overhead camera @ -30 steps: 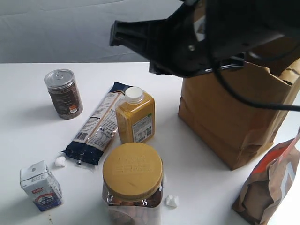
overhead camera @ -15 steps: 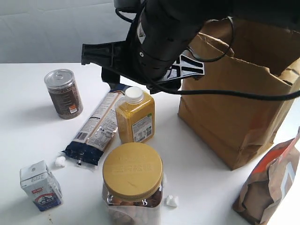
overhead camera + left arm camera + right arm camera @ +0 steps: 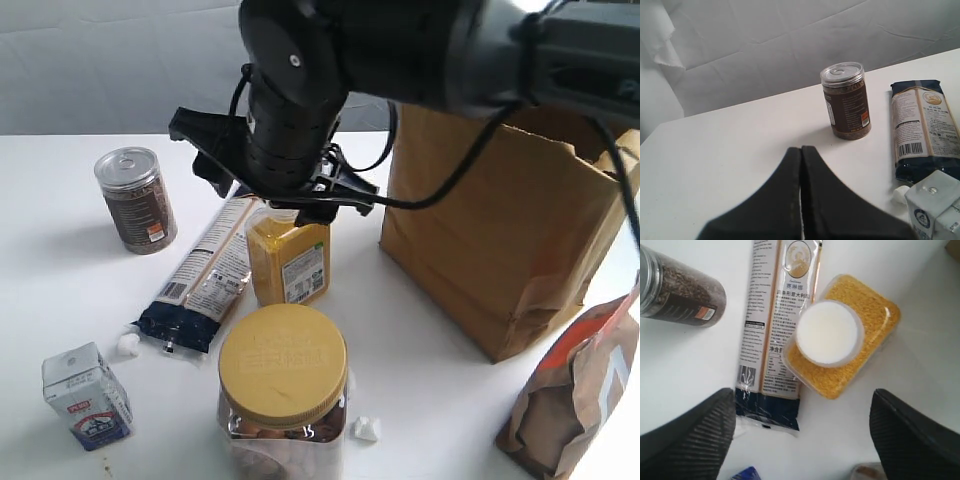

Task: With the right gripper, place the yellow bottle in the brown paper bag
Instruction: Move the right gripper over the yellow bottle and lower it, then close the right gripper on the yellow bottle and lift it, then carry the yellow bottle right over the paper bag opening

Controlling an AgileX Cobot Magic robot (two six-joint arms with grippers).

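White tabletop (image 3: 60,270): the right gripper (image 3: 285,185) hangs directly above the upright yellow bottle (image 3: 288,262), fingers (image 3: 685,435) spread wide to either side of its top, nothing held; the brown paper bag (image 3: 500,250) stands near, on that arm's side.

Brown can (image 3: 136,199) standing at 10 o'clock. Long noodle pack (image 3: 205,265) lying flat, middle. Big yellow-lid jar (image 3: 283,395) at 6. Small milk box (image 3: 87,395) at 8. Printed pouch (image 3: 575,390) at 4.

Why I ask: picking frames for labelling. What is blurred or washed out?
Left wrist view: the shut black left hand is a foreground blur, the brown silver-lidded can crisp. Right wrist view: the black right hand is defocused, the small yellow grain bottle sharp, its white cap overexposed. Exterior view: soft, even light.
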